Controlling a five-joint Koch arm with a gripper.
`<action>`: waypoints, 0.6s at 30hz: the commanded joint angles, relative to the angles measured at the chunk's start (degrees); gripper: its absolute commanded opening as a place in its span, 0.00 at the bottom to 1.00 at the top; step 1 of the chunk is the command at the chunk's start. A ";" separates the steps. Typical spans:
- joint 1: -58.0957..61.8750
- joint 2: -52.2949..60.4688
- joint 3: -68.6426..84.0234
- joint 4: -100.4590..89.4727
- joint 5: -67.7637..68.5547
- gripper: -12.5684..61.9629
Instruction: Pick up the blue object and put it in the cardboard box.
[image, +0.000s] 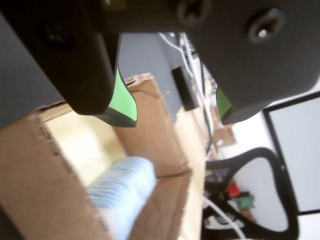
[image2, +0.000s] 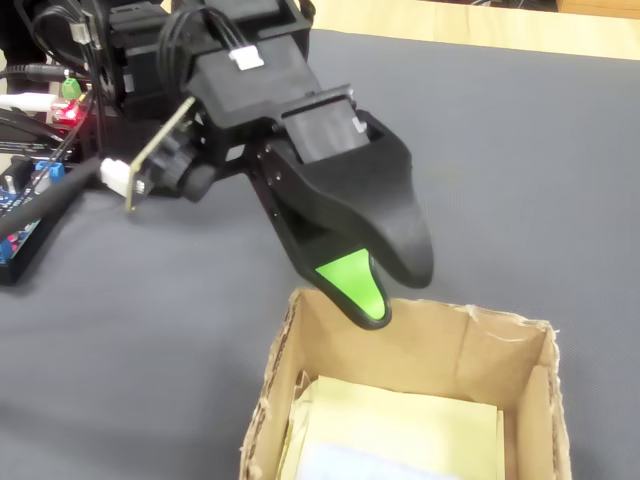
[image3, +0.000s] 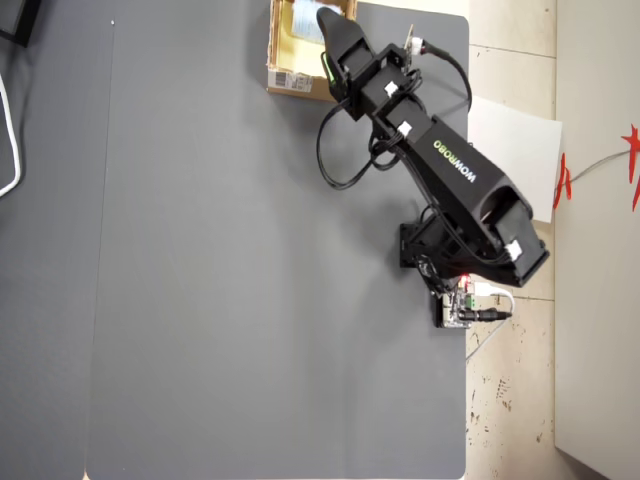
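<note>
The cardboard box (image: 150, 135) stands open-topped on the grey mat, with a pale yellowish inside. The blue object (image: 125, 190), a pale ribbed roll, lies inside it against one wall; in the fixed view only its edge (image2: 350, 468) shows at the bottom of the frame. My gripper (image: 176, 117) hangs just above the box (image2: 420, 350) and is open, its green-padded fingertips (image2: 360, 285) spread wide with nothing between them. From overhead, the gripper (image3: 325, 45) reaches over the box (image3: 295, 82) at the mat's top edge.
The arm's base (image3: 440, 250) and a circuit board (image3: 455, 305) sit at the mat's right edge in the overhead view. Electronics with a red light (image2: 60, 112) lie left in the fixed view. The wrist view shows a black block (image: 182, 87), cables and an office chair (image: 260, 165).
</note>
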 joint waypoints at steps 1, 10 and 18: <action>-1.23 3.96 -3.96 -1.05 2.64 0.59; -9.58 12.92 2.46 -2.02 2.64 0.59; -22.50 25.75 17.31 -5.54 2.64 0.59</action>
